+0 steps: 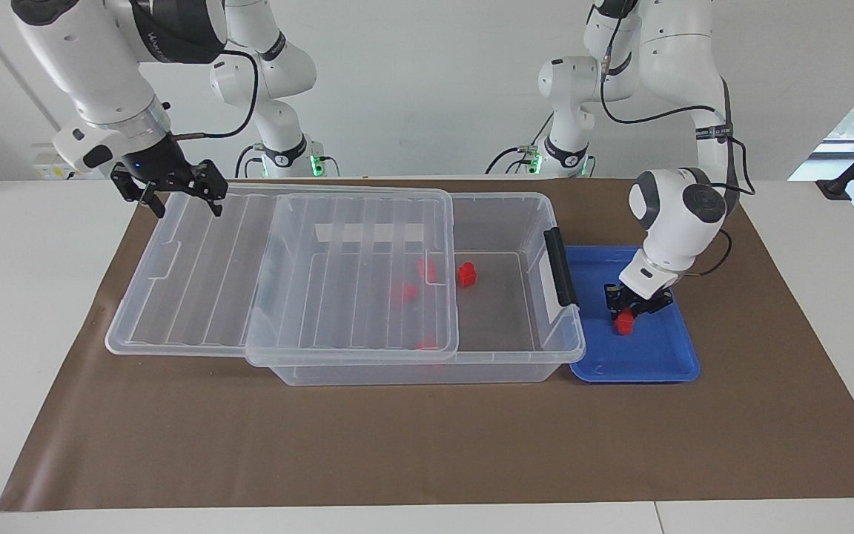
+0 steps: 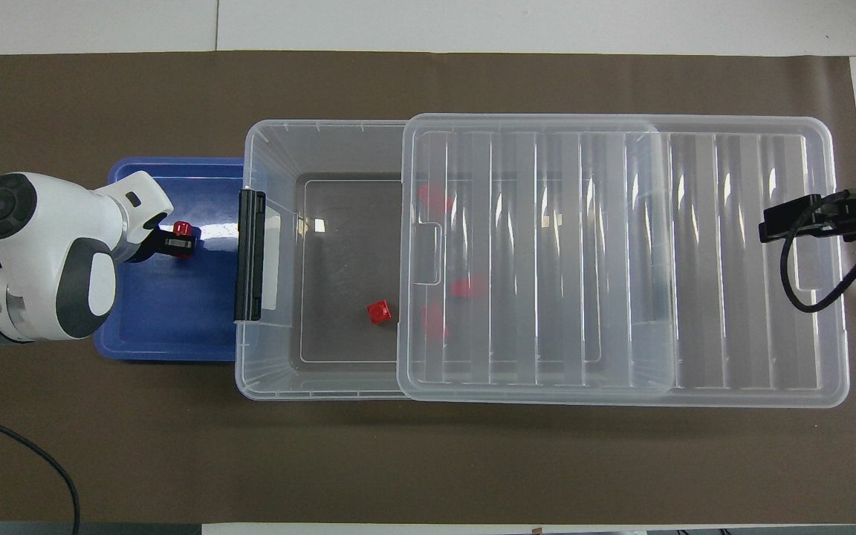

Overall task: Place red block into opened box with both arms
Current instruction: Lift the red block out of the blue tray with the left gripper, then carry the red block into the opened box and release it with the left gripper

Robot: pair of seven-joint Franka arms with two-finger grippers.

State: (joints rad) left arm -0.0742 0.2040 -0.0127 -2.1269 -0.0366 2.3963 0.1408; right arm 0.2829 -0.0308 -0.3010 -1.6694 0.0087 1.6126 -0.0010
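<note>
A small red block (image 1: 625, 321) (image 2: 182, 228) lies in the blue tray (image 1: 657, 365) (image 2: 160, 327). My left gripper (image 1: 627, 310) (image 2: 183, 241) is down in that tray, shut on the red block. The clear box (image 1: 516, 200) (image 2: 251, 148) stands beside the tray, its black latch toward it. Its ribbed lid (image 1: 197, 274) (image 2: 621, 260) is slid toward the right arm's end, leaving the tray end of the box uncovered. My right gripper (image 1: 184, 202) (image 2: 799, 219) hangs open over the lid's overhanging end, holding nothing.
One red block (image 1: 466, 274) (image 2: 379, 311) lies on the box's uncovered floor, and others show through the lid. Brown paper (image 1: 427, 445) covers the table. My two white arms with green-lit bases (image 1: 279, 148) stand at the robots' edge.
</note>
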